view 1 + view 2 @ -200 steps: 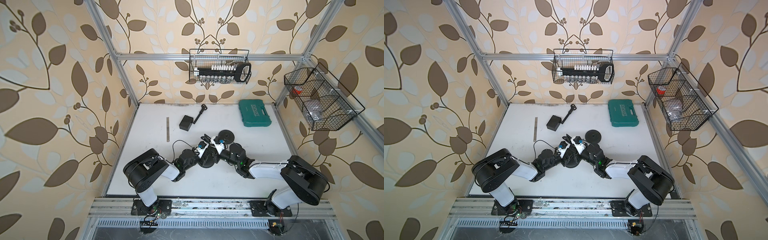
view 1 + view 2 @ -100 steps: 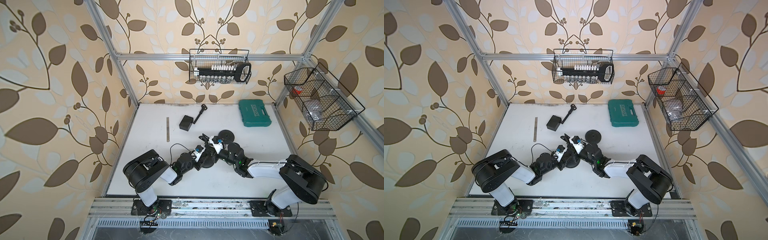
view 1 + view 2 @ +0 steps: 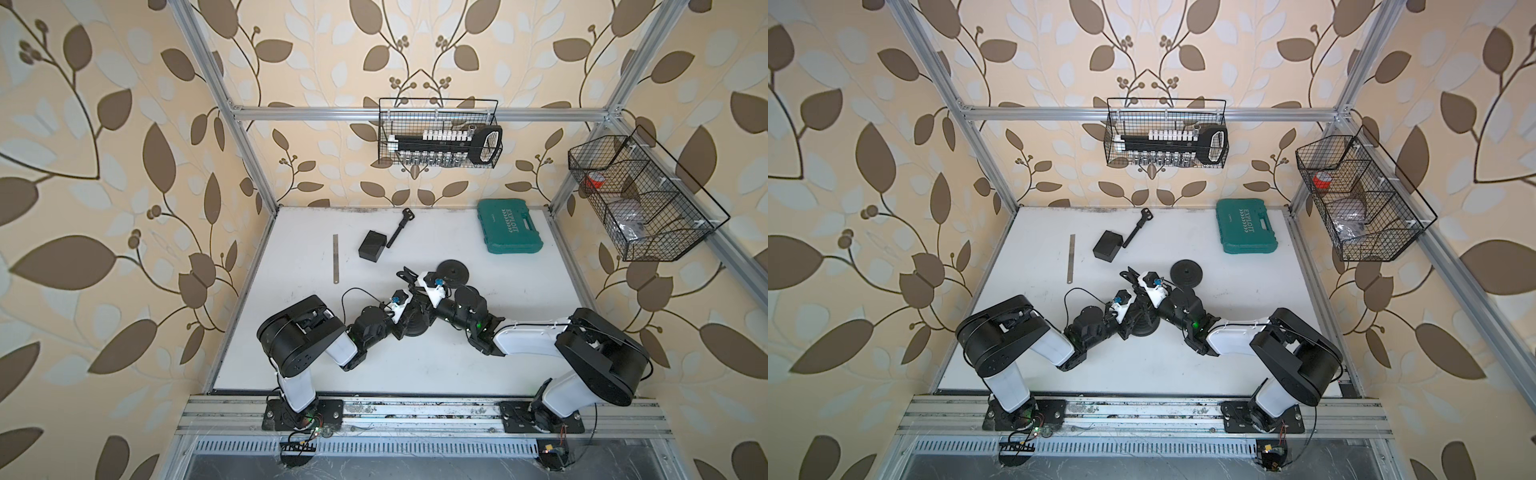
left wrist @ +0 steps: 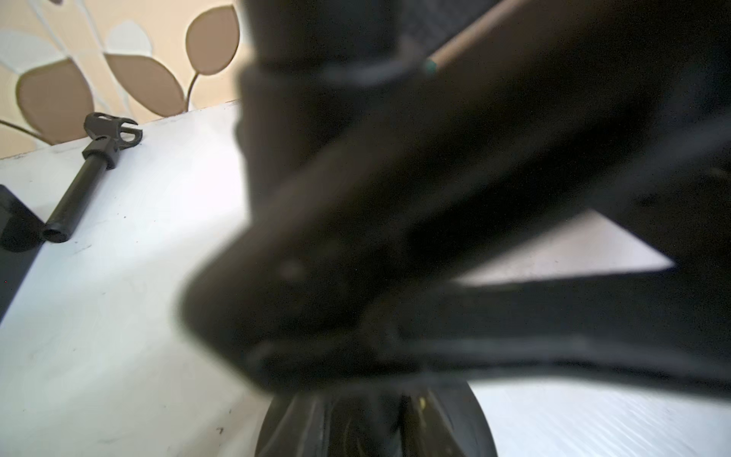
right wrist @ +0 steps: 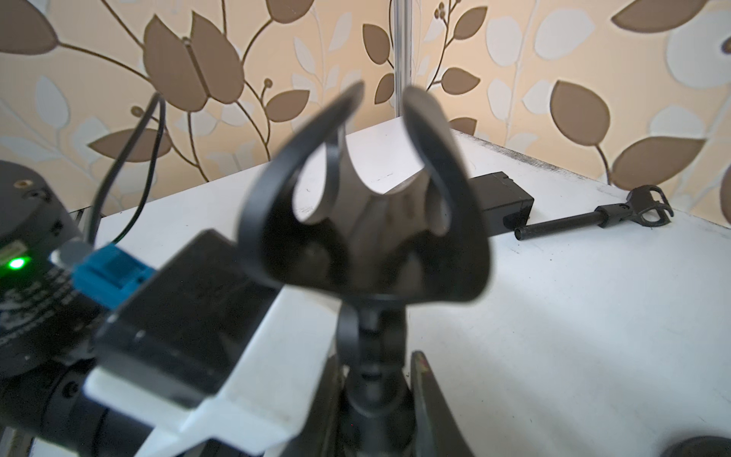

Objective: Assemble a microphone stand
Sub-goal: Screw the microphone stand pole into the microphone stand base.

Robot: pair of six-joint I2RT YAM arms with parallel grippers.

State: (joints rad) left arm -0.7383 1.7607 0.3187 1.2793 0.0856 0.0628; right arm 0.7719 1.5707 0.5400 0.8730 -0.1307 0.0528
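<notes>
One clip (image 5: pixel 364 221) is standing upright above the counter (image 3: pixel 457 365), the right gripper (image 5: pixel 375 395) clamping its stem and its fork rising just past the fingertips (image 5: pixel 431 407). Close beside, the left gripper (image 3: pixel 411 319) is sitting low over a round base (image 3: pixel 415 331); its jaws are apart.

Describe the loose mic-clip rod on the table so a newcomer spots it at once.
Look along the back edge of the table, left of the green case. Next to the black box lies a black rod with a forked end. Unlike the upright clip in the right end effector, it lies flat, untouched.
</notes>
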